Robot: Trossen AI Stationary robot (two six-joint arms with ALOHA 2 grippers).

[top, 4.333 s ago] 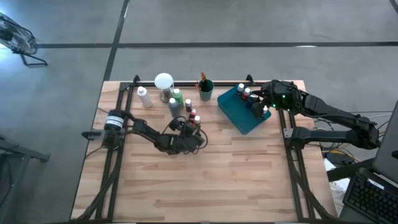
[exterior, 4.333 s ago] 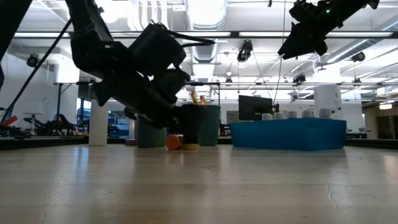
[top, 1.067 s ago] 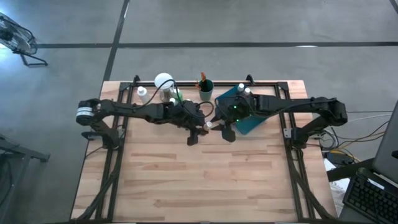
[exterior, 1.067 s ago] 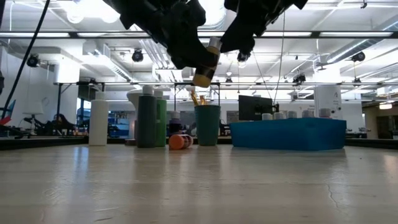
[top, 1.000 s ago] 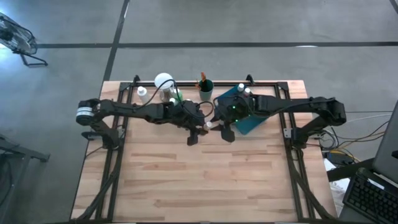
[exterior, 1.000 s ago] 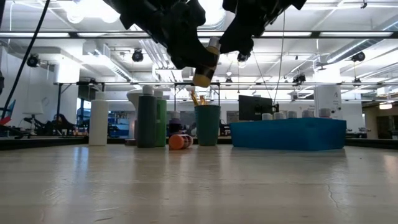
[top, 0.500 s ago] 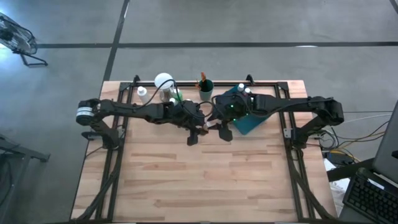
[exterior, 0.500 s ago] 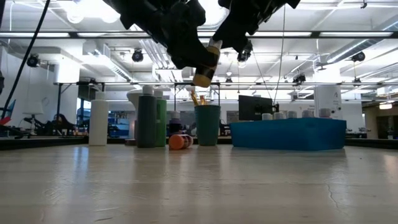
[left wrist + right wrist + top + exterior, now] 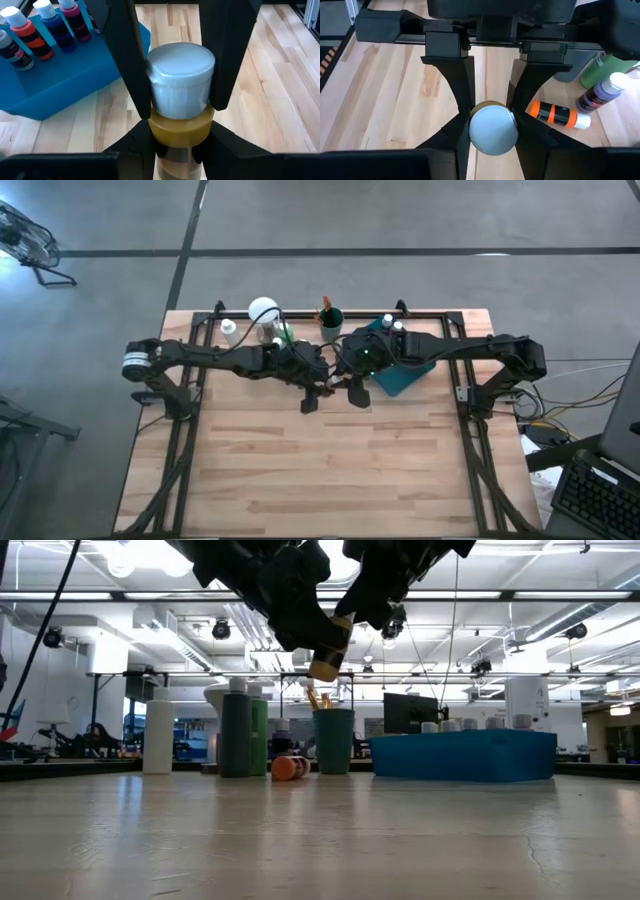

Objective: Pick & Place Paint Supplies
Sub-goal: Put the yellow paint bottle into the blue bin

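Observation:
A yellow paint bottle (image 9: 328,648) with a white cap (image 9: 180,70) hangs in the air over the middle of the table, tilted with its cap toward the right arm. My left gripper (image 9: 320,388) is shut on its body. My right gripper (image 9: 349,387) is shut on its cap and faces it. Its fingers (image 9: 135,60) stand on either side of the cap. In the right wrist view the cap (image 9: 492,130) points straight at the camera. Other bottles stand in the teal tray (image 9: 408,373). My left gripper (image 9: 177,137) pinches the bottle's yellow body (image 9: 180,125) just below the cap, between its two fingers. It comes from the table's left, slanting down. The bottle is lifted clear and tilted, cap end higher. My right gripper grips the cap.
An orange bottle (image 9: 555,114) lies on the table by a purple one (image 9: 600,95). At the far edge stand green bottles (image 9: 245,735), a white bottle (image 9: 230,330), a round white-topped object (image 9: 263,310) and a teal cup of brushes (image 9: 331,327). The near half is bare wood.
My right gripper has moved toward the table's left, up to the held bottle's cap, so its fingers now flank the cap. My left gripper and the bottle have risen into the air.

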